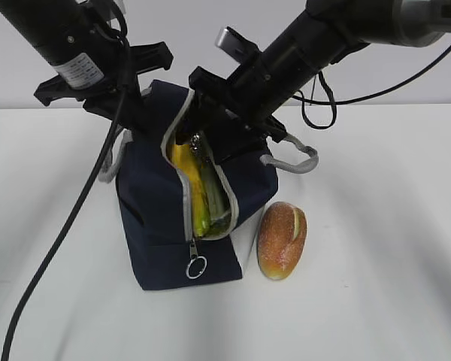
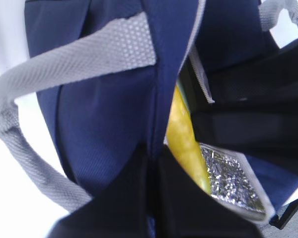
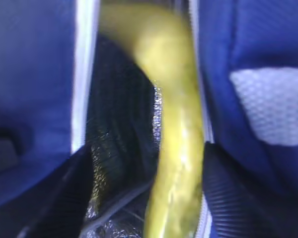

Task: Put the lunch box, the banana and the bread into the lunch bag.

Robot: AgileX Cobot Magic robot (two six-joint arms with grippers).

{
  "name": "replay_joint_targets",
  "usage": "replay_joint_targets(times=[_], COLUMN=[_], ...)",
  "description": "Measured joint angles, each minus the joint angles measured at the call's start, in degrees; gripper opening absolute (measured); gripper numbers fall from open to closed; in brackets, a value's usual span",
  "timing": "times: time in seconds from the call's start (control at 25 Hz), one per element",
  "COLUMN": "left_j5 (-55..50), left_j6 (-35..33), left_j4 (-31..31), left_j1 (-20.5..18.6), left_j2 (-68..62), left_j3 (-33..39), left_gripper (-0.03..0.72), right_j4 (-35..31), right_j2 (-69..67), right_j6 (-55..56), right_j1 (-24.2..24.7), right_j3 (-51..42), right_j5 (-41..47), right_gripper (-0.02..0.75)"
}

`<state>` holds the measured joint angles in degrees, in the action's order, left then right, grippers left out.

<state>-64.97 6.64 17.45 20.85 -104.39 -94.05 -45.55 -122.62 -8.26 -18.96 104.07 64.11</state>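
The navy lunch bag (image 1: 165, 218) stands unzipped at the table's middle. The yellow banana (image 1: 188, 177) stands inside it, and it also shows in the left wrist view (image 2: 184, 134). A pale green strip (image 1: 214, 197) beside the banana looks like the lunch box. The bread (image 1: 282, 239) lies on the table right of the bag. My left gripper (image 2: 154, 163) is shut on the bag's top edge (image 2: 164, 89); it sits at the bag's back left (image 1: 135, 113). My right gripper (image 3: 149, 198) is open inside the bag's mouth (image 1: 214, 147), and the banana (image 3: 181, 148) rests against its right finger (image 3: 233, 193).
The bag's grey handles hang at the left (image 1: 109, 169) and the right (image 1: 297, 162). The zipper's ring pull (image 1: 196, 265) dangles at the bag's front. Silver lining (image 2: 228, 178) shows inside. A black cable (image 1: 52, 248) crosses the white table at the left.
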Motion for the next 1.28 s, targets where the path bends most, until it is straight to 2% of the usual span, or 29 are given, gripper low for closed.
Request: replay_joint_targets(times=[0.16,0.56,0.68,0.84,1.04,1.28], left_j5=[-0.05,-0.10,-0.16,-0.16,-0.16,-0.16], left_j6=[0.00,0.00,0.00,0.00,0.00,0.00], left_j4=[0.00,0.00,-0.05,-0.10,-0.11,-0.11], left_j1=[0.00,0.00,0.00,0.00,0.00,0.00], left_j2=[0.00,0.00,0.00,0.00,0.00,0.00], left_j3=[0.00,0.00,0.00,0.00,0.00,0.00], left_gripper=[0.000,0.000,0.000,0.000,0.000,0.000], right_j4=[-0.43,0.84,4.26,12.98,20.06,22.49], right_j2=[0.00,1.39,4.38,10.06,15.70,23.77], right_j6=[-0.62,-0.50,0.39,2.72,5.18,6.09], right_j1=[-0.09,2.68,3.04,3.14,3.14,3.14], right_j3=[0.00,1.77,1.77,1.77,1.21,-10.31], right_j5=[0.90,5.22,5.45,5.80,6.19,3.71], right_gripper=[0.575,0.581,0.581,0.581,0.581,0.581])
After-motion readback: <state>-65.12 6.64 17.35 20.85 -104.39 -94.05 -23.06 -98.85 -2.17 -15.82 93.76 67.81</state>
